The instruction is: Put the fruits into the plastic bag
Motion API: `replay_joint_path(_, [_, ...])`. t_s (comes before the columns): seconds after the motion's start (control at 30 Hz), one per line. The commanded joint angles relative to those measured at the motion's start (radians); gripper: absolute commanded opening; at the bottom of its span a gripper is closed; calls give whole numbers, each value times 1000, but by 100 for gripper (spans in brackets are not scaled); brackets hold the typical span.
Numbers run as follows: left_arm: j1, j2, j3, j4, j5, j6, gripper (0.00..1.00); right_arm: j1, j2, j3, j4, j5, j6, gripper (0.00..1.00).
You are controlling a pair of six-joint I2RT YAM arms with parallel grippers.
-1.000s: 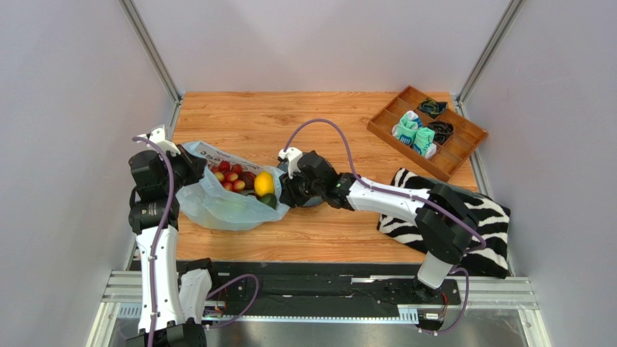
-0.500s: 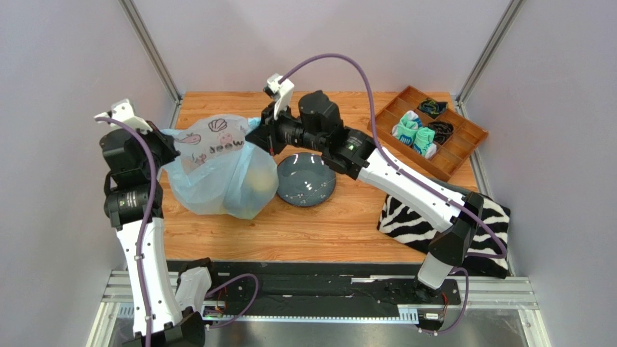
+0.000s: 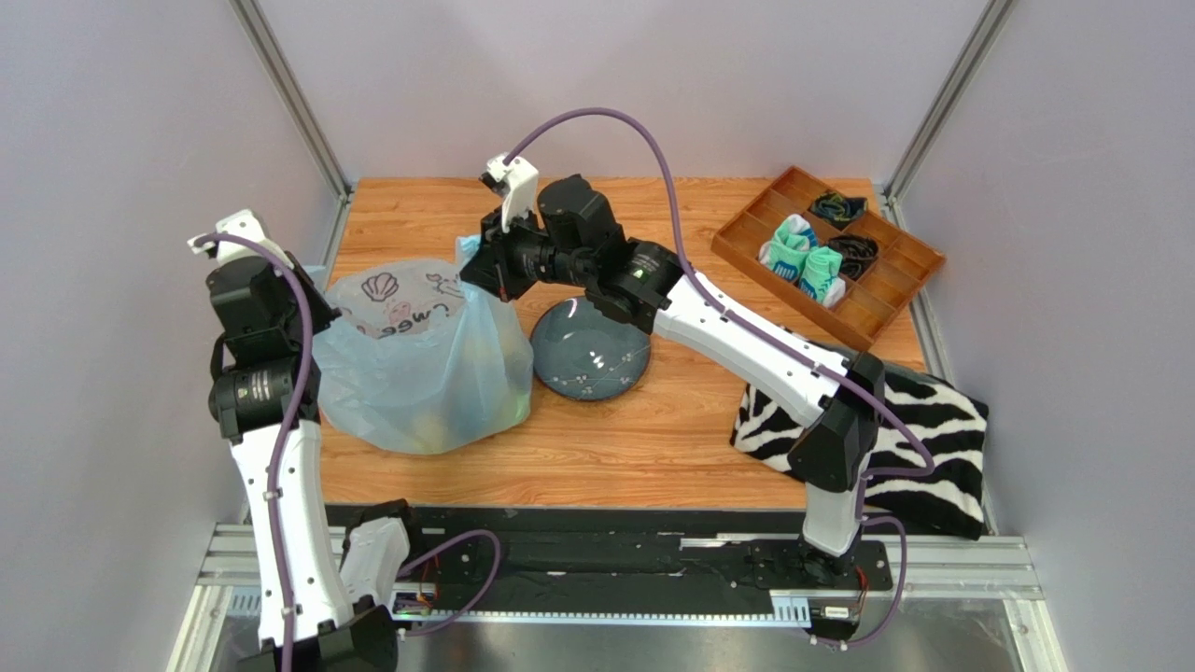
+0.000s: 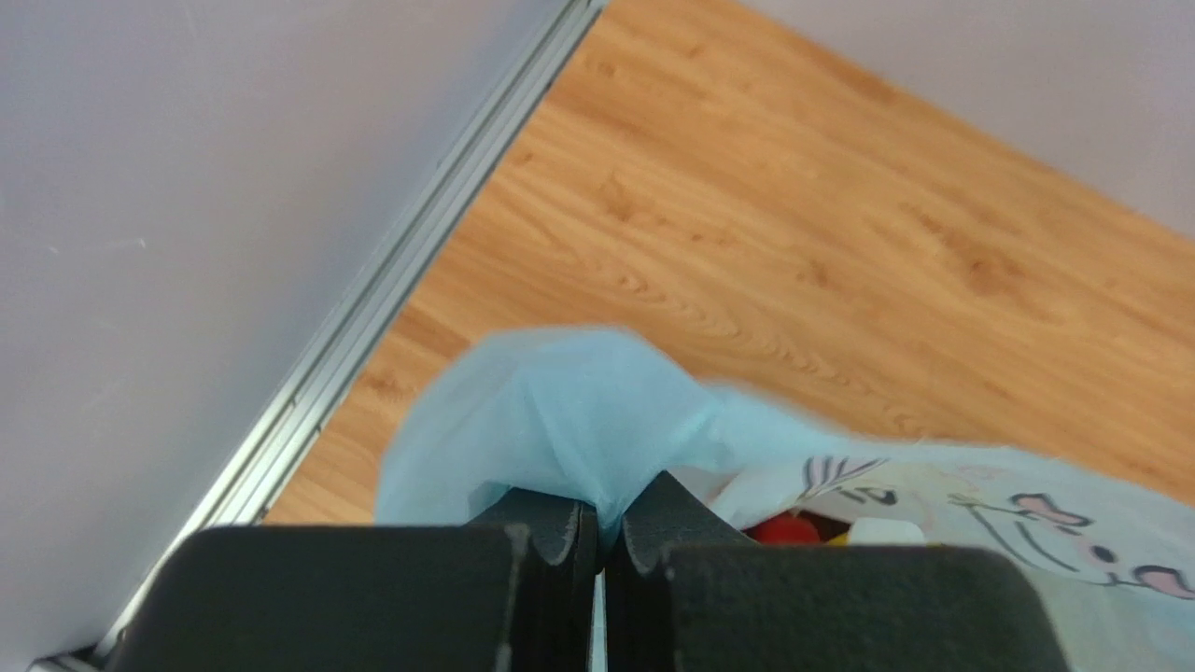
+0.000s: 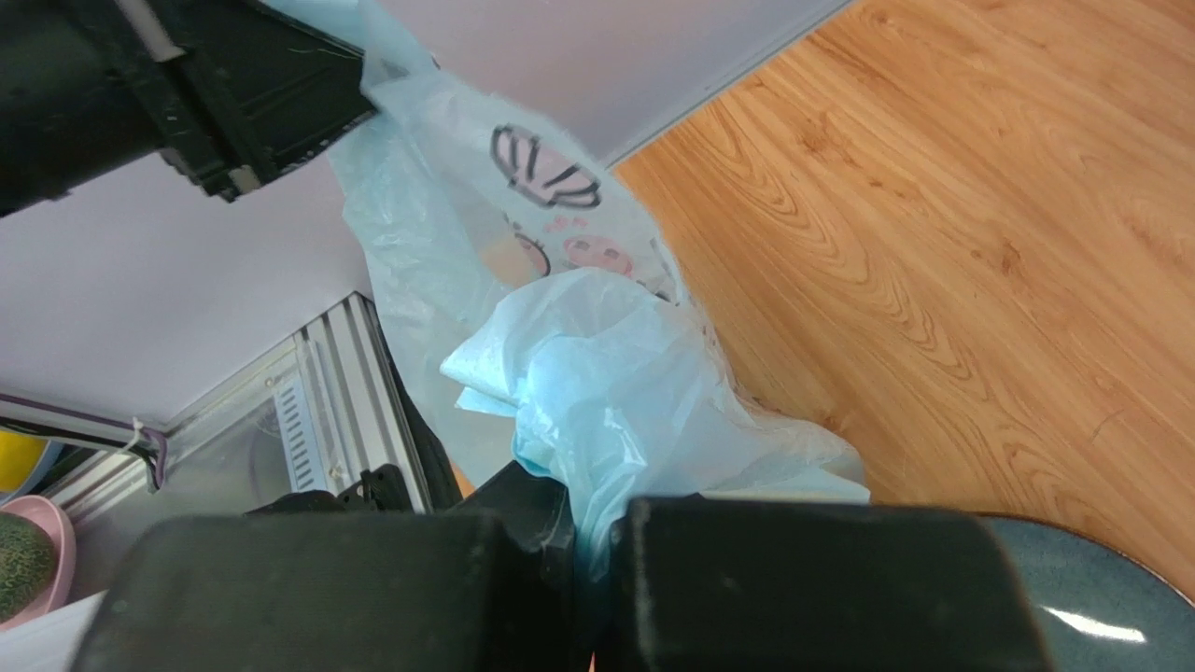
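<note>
Left tool (image 4: pixel 603 529) and right tool (image 5: pixel 596 543) each clamp the plastic bag (image 3: pixel 421 371); its fruits (image 4: pixel 788 529) are mostly hidden.

A wooden desk (image 3: pixel 673 434) sits between plain pale grey-lilac walls (image 3: pixel 617 84). Aluminium posts (image 3: pixel 291 91) rise from its far corners; a black rail (image 3: pixel 631 557) on metal framing runs along its near edge. Light is even.
</note>
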Motion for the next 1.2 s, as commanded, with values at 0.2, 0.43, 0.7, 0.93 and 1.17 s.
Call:
replay_joint_path(0.2, [14,112,-89,33,-49,10,0,-1,58,33,-10,-53,62,0])
replay_joint_path(0.43, [14,58,-87,54,40,-3,13,1,65,59,-30,-37,48,25])
replay_joint_path(0.7, [12,26,-76,5,34,-23,96,-4,12,2,-39,24,22,80])
replay_joint_path(0.93, [14,-38,-44,-81,28,-27,96,-30,-128,-145,-70,186,10,92])
replay_joint_path(1.17, [14,-162,8,-168,-12,-13,97,-91,-427,-415,-1,223,19,93])
